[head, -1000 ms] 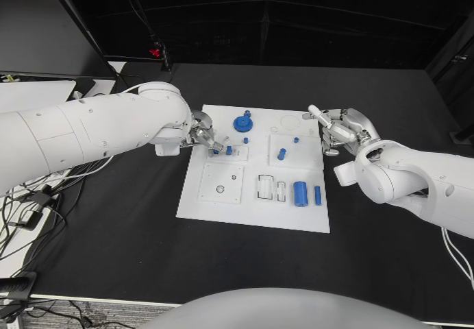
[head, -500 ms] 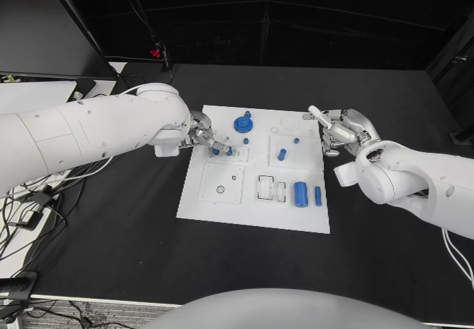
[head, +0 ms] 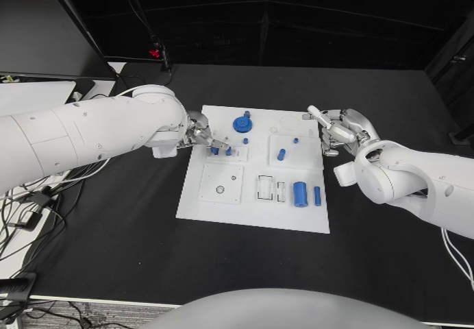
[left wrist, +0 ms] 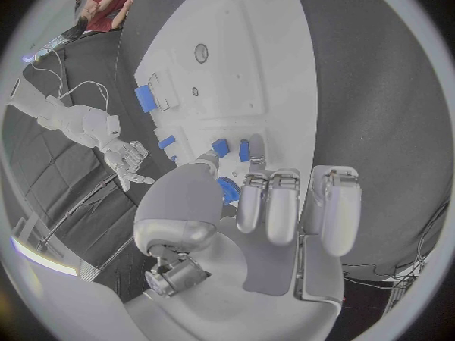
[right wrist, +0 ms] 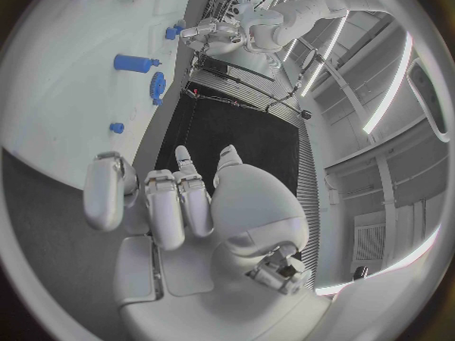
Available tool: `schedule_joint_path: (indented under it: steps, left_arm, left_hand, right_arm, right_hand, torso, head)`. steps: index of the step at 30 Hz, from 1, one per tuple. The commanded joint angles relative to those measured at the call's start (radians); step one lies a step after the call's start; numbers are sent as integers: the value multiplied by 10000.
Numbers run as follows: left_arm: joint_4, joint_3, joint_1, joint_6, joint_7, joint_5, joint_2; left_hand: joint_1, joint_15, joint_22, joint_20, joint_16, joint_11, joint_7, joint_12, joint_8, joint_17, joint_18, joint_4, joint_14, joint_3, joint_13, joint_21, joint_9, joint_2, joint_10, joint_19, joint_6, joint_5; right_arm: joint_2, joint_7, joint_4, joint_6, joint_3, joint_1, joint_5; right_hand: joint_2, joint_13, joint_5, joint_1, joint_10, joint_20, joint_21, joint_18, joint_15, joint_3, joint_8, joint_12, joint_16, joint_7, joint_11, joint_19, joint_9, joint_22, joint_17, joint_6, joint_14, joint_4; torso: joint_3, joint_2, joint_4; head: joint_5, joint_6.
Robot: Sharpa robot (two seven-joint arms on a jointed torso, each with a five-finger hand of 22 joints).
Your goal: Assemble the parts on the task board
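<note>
Black table held our white task board in its middle. Our left hand hovered open by small blue parts over the board's left edge. Our right hand hung near the board's right edge, fingers spread, holding nothing.

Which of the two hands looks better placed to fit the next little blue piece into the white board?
The left, probably. The left hand is over the task board, its fingers right by small blue parts. The right hand hovers at the board's far right edge, holding nothing.
</note>
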Motion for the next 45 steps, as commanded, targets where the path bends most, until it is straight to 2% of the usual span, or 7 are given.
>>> schedule_joint_path:
  steps: [1, 9, 14, 20, 27, 33, 45]
  left_arm:
    - [-7, -53, -69, -167, 151, -177, -31]
    - [15, -53, -68, -335, 415, -176, -97]
    - [121, -52, -43, -410, 555, -174, -223]
    - [247, -51, 108, -445, 561, -175, -310]
    - [265, -50, 246, -449, 531, -177, -334]
    - [219, -50, 278, -289, 545, -175, -326]
    - [136, -51, 280, 117, 485, -170, -231]
  left_hand:
    - [-108, 68, 2634, 61, 9, 44, 156, -51, 48, 2634, -65, -9, 1032, -70, 2630, 31, 12, 41, 1044, 1042, -250, -78]
    - [-158, 74, 2634, 66, 9, 54, 169, -51, 102, 2634, -65, -6, 1032, -196, 2630, 31, 59, 76, 1044, 1042, -336, -186]
    - [-269, 89, 2634, 78, 9, 68, 180, -51, 236, 2634, -65, -12, 1032, -499, 2630, 31, 150, 97, 1044, 1042, -443, -533]
    - [-261, 89, 2634, 86, 9, 55, 165, -51, 521, 2634, -65, -23, 1032, -808, 2630, 31, 336, 124, 1044, 1042, -474, -889]
    - [-136, 57, 2634, 68, 9, 9, 112, -51, 951, 2634, -65, -22, 1032, -1038, 2630, 31, 669, 260, 1044, 1042, -516, -956]
    - [-67, 65, 2634, 61, 9, 42, 162, -51, 791, 2634, -65, -22, 1032, -1189, 2630, 31, 574, 402, 1044, 1042, -827, -959]
    - [-76, 68, 2634, 62, 9, 48, 166, -51, 777, 2634, -65, -11, 1032, -1209, 2630, 31, 553, 449, 1044, 1042, -827, -958]
  right_arm:
    - [-1, 66, 16, 56, 6, 12, 13]
    - [-9, 63, 15, 58, 6, 12, 13]
    - [-12, 58, 5, 61, 6, 12, 13]
    - [-7, 46, -3, 72, 5, 12, 13]
    - [-8, 46, 0, 71, 5, 12, 13]
    - [-10, 49, 2, 70, 5, 12, 13]
    - [13, 61, -11, 63, 5, 12, 13]
  right_hand:
    - [43, 2608, 42, 121, 1041, 52, -45, 171, 65, -51, 48, -5, 25, 25, 101, -34, 8, 1623, 2634, -54, 1039, 1]
    - [52, 2608, 46, 133, 1041, 54, -49, 172, 68, -52, 56, -5, 25, 28, 105, -35, 9, 1622, 2634, -49, 1039, 0]
    - [52, 2608, 46, 133, 1041, 54, -49, 172, 68, -52, 56, -5, 25, 28, 105, -35, 9, 1622, 2634, -49, 1039, 0]
    - [52, 2608, 46, 133, 1041, 54, -49, 172, 68, -52, 56, -5, 25, 28, 105, -35, 9, 1622, 2634, -49, 1039, 0]
    - [61, 2608, 52, 149, 1041, 56, -53, 173, 71, -55, 66, -5, 25, 31, 109, -36, 10, 1622, 2634, -44, 1039, -1]
    - [61, 2608, 52, 149, 1041, 56, -53, 173, 71, -55, 66, -5, 25, 31, 109, -36, 10, 1622, 2634, -44, 1039, -1]
    - [61, 2608, 52, 149, 1041, 56, -53, 173, 71, -55, 66, -5, 25, 31, 109, -36, 10, 1622, 2634, -44, 1039, -1]
  torso:
    - [2, 1, 5]
    - [3, 1, -3]
    - [7, 1, 16]
    - [5, 4, 4]
    - [9, 1, -5]
    - [5, 3, 0]
    - [0, 0, 5]
  head:
    - [-13, -1]
    - [-17, 3]
    - [-39, 20]
    - [-27, 28]
    - [-13, 24]
    - [-32, 21]
    - [-29, 11]
